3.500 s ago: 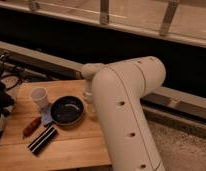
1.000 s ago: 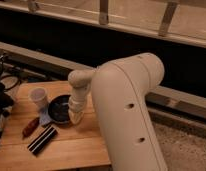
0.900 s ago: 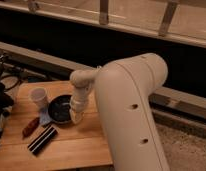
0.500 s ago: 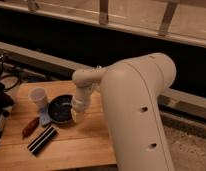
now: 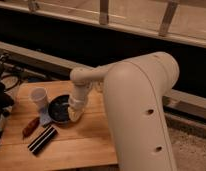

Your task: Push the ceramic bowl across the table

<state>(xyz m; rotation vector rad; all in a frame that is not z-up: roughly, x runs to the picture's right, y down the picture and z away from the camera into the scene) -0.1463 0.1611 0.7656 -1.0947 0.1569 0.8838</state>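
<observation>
One big cream arm (image 5: 138,107) filled most of the right side, its thin forearm reaching down left toward the table (image 5: 81,145). The gripper (image 5: 75,114) showed at the right rim of the bowl (image 5: 60,108); whether it was actually pressing on the rim, or touching it at all, wasn't clear. Couldn't tell how far the pincer was spread, and it didn't look like it had hold of anything.

The bowl itself was black and glossy, sitting on the left half of the table, roughly mid-depth. Just left of it stood a white cup (image 5: 39,97), upright, very close to the bowl's far-left edge. Nearer and further left lay a small reddish thing (image 5: 30,126), and beside that, toward the near edge, a dark flat striped block (image 5: 42,139) lying at an angle. Dark gear and cables (image 5: 5,82) sat off the table's left end.
</observation>
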